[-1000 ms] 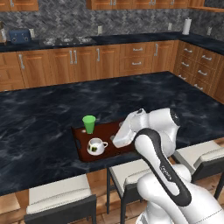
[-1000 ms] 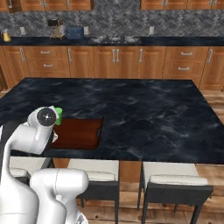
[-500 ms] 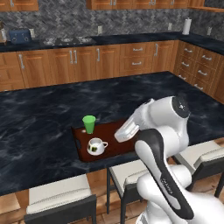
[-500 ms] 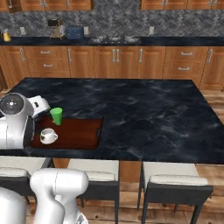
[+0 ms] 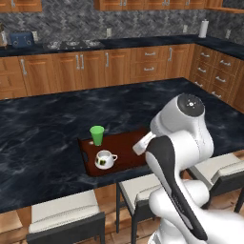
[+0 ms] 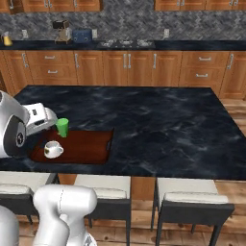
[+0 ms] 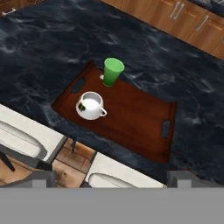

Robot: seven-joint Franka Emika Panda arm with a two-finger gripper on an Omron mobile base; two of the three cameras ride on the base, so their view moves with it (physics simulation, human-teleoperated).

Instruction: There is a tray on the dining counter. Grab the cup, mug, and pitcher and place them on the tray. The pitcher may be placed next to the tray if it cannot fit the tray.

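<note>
Faintly, a dark unreadable mark on the mug — cup plain.

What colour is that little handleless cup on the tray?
Bright green; the cup shows best in the hand view.

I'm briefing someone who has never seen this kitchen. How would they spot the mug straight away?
Find the black marble dining counter and the reddish-brown tray at its stool-side edge. Two vessels stand at one end of that tray. The mug is the squat white one with a side handle, nearer the stools than the taller, handleless green cup.
</note>
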